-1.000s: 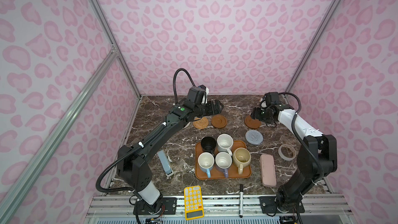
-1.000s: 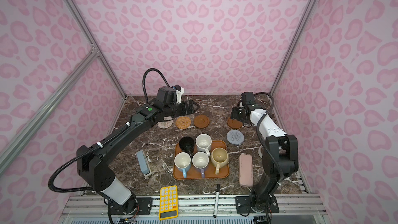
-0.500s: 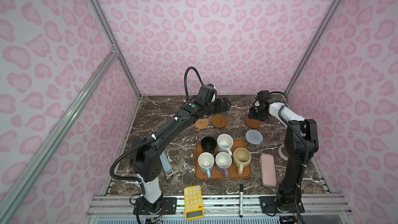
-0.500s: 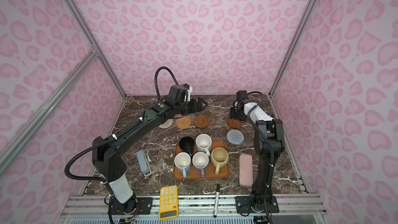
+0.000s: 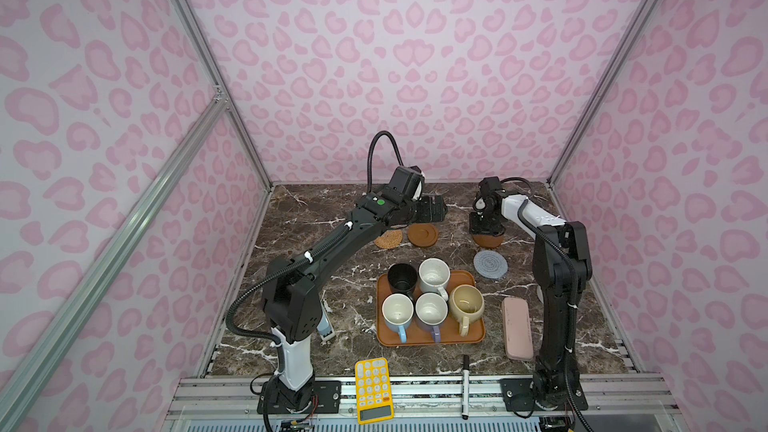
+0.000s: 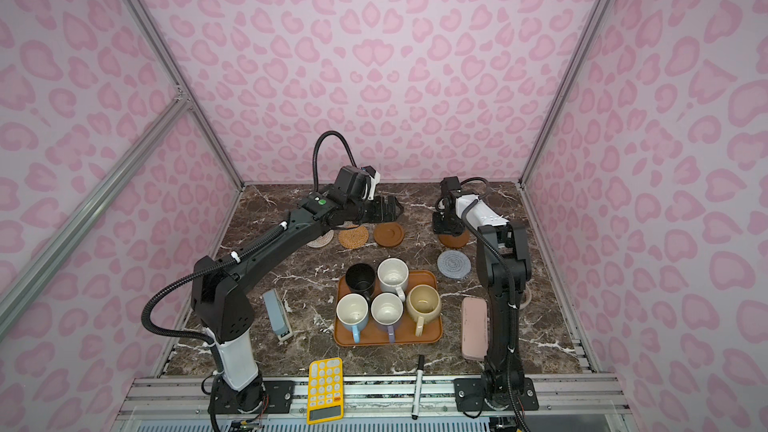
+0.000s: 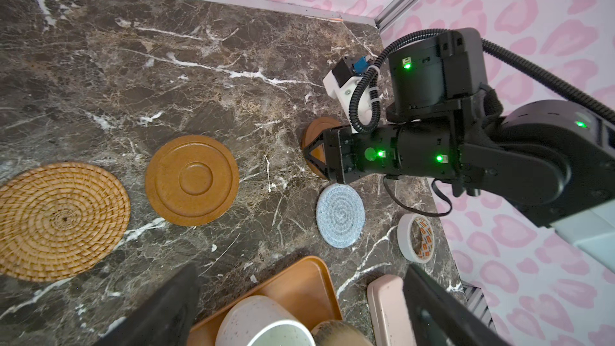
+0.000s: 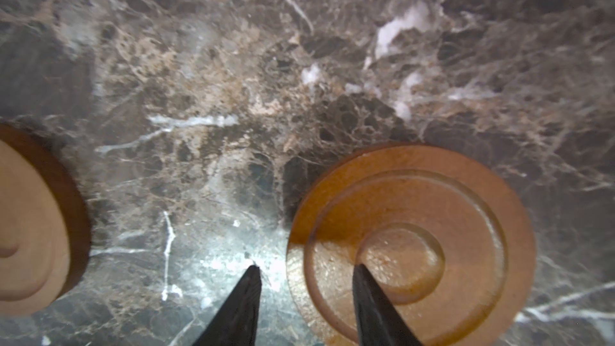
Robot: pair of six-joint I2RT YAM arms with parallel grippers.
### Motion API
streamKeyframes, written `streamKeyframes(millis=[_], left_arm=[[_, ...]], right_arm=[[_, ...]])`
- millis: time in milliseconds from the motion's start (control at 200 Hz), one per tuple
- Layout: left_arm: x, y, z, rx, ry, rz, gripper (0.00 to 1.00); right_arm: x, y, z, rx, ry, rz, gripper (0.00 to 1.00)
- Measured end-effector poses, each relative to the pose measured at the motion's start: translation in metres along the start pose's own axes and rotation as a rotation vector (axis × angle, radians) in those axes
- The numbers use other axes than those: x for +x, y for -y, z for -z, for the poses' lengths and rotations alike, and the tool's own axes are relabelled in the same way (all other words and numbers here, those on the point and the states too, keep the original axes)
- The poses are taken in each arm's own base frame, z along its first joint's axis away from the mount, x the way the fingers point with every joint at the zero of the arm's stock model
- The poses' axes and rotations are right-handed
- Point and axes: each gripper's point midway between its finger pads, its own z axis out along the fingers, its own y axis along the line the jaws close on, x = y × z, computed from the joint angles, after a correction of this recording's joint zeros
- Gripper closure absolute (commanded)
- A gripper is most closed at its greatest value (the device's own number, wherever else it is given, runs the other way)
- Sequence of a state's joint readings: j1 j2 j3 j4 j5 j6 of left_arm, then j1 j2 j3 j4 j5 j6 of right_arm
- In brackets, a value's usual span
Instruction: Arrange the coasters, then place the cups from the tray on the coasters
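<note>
- Wooden coaster point(image 8: 432, 208) lies flat on the tabletop point(image 8: 299, 61), back right.
- Right end effector point(image 8: 306, 269) half-open astride its rim, nothing gripped yet.
- Left end effector point(image 5: 436, 209) wide open, empty.
- Risk: the thin rim may slip free on closing.

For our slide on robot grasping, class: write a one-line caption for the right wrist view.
Open right gripper straddles the rim of a round brown wooden coaster on the dark marble table.
</note>
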State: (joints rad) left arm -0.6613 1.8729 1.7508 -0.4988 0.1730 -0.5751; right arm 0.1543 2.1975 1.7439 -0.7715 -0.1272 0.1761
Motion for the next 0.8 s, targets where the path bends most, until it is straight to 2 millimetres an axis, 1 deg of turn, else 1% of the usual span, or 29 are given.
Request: streamKeyframes(millis=[135, 245, 320, 435, 575, 665, 800], left_arm=[[0.007, -0.004, -0.004, -0.002, -0.016, 0.003, 0.03], [0.005, -0.001, -0.004, 0.011, -0.01, 0.0, 0.03], [0.004, 0.001, -0.005, 0.02, -0.009, 0.001, 0.03], [0.006, 0.002, -0.008, 0.036, -0.01, 0.008, 0.03], [0.012, -0.003, -0.013, 0.054, -0.026, 0.039, 0.03], [0.012, -0.007, -0.008, 0.051, -0.021, 0.053, 0.03], [0.006, -0.008, 0.0, 0.059, 0.006, 0.057, 0.03]], right_arm=[[0.005, 0.003, -0.002, 0.012, -0.022, 0.004, 0.55], [0.009, 0.008, -0.002, 0.014, -0.029, -0.002, 0.54], [0.007, 0.011, -0.002, -0.006, -0.026, -0.018, 0.54], [0.006, 0.009, -0.005, -0.045, -0.032, -0.031, 0.55], [0.004, -0.006, -0.009, -0.073, -0.036, -0.004, 0.56], [0.004, -0.016, -0.01, -0.078, -0.04, 0.016, 0.57], [0.004, -0.038, -0.012, -0.089, -0.046, 0.071, 0.58]])
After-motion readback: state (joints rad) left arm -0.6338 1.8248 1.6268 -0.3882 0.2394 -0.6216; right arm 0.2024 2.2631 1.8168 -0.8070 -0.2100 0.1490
